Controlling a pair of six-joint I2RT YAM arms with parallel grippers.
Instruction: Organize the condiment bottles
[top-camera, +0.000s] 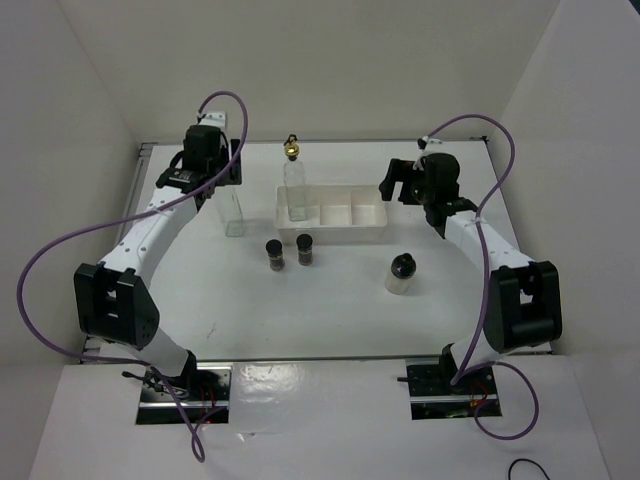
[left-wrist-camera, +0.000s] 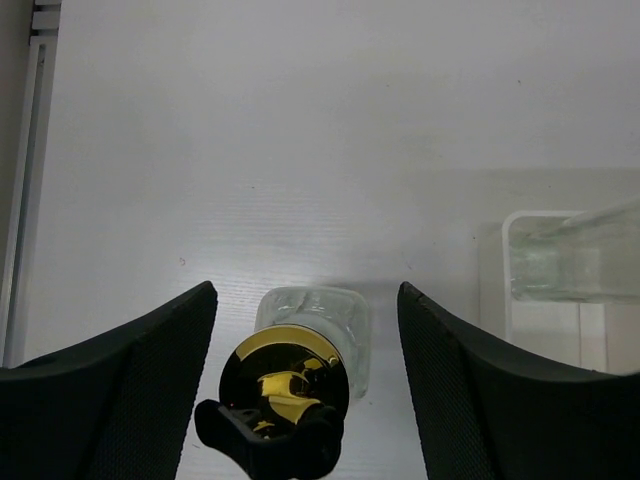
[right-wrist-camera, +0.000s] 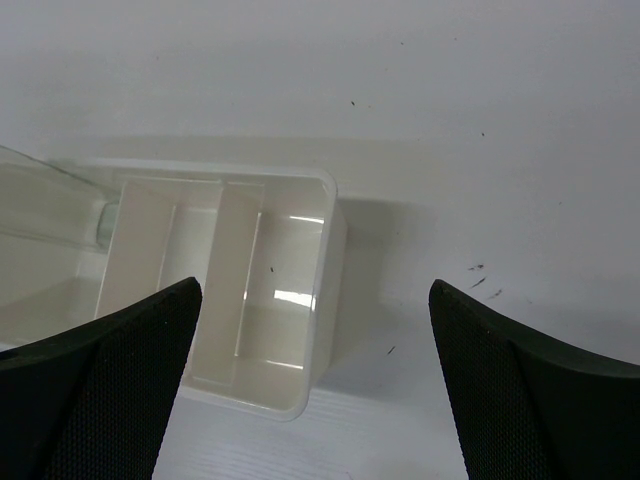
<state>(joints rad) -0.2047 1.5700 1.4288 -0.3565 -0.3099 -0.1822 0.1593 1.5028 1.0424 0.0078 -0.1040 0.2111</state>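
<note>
Evidently lining up a grasp, the left hand (left-wrist-camera: 305, 292) hangs wide open astride the tall bottle (left-wrist-camera: 300, 375) at the tray's (top-camera: 365, 234) nine o'clock; the right hand (right-wrist-camera: 315, 288), open and empty, hovers over its three o'clock end.

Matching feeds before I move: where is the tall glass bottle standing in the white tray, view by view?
Top external: tall glass bottle upright in the white tray's left compartment, near picture centre.
Left wrist: the bottle at the right edge, clear body only.
Right wrist: the bottle at the left edge, clear body only.
Shared landmark: the white tray, visible in all three.
</note>
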